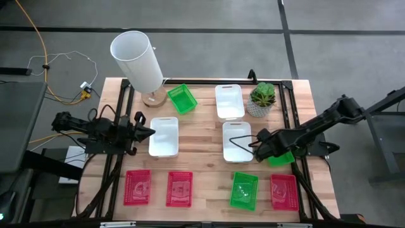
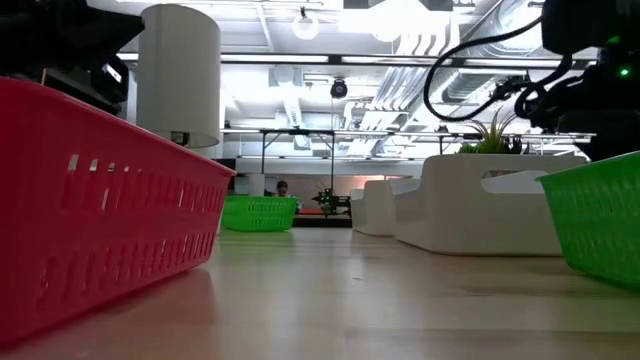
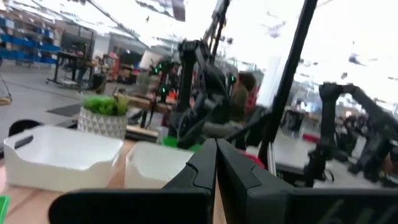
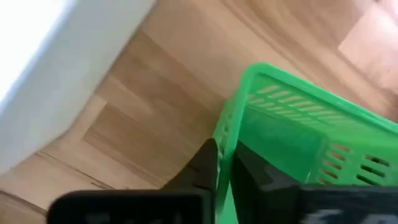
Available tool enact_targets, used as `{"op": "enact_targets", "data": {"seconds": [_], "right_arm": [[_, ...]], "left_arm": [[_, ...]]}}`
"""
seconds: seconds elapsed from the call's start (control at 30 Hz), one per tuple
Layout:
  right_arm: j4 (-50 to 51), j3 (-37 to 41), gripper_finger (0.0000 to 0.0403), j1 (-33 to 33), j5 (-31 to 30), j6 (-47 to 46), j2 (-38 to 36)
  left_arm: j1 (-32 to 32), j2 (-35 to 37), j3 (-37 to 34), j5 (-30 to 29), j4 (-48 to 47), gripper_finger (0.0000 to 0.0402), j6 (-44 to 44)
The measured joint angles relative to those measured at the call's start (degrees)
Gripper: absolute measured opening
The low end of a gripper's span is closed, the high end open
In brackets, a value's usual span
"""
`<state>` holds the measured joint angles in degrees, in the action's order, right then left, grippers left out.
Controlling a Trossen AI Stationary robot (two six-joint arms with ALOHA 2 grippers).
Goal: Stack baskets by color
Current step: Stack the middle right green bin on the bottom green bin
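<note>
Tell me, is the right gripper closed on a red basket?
No, the right gripper is shut on the rim of a green basket, as the right wrist view shows.

Grey floor (image 1: 329,57) surrounds the wooden table (image 1: 202,126). A yellow cable (image 1: 39,47) trails at upper left. Ceiling lights (image 2: 305,27) glow above exposed ducts.

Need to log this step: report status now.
Right pincer shut on green basket rim beside white basket. Left pincer shut, empty, at left edge. Nothing stacked yet.
</note>
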<state>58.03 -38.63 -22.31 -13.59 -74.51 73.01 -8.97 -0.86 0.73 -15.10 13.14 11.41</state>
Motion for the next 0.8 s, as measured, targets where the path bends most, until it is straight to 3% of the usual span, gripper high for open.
{"op": "enact_targets", "data": {"seconds": [0.2, 0.4, 0.67, 0.8], "right_arm": [[1.26, 0.02, 0.0005, 0.0, -3.43, 1.98, -4.44], [3.29, -1.6, 0.0002, 0.0, -7.6, 4.1, -9.2], [14.62, -16.38, 0.0, -0.33, -19.77, 10.12, -10.4], [8.82, -22.75, 0.0, -2.1, -27.61, 19.54, -10.42]], "left_arm": [[0.0, -5.83, 1.72, -0.88, 7.45, 0.0, -2.82], [0.01, -19.87, 9.66, -3.81, 7.23, 0.0, -3.56], [0.04, -36.66, 20.83, -5.7, 7.07, 0.0, -7.19], [-0.63, -39.98, 22.95, -5.63, 7.28, 0.0, -8.03]]}}
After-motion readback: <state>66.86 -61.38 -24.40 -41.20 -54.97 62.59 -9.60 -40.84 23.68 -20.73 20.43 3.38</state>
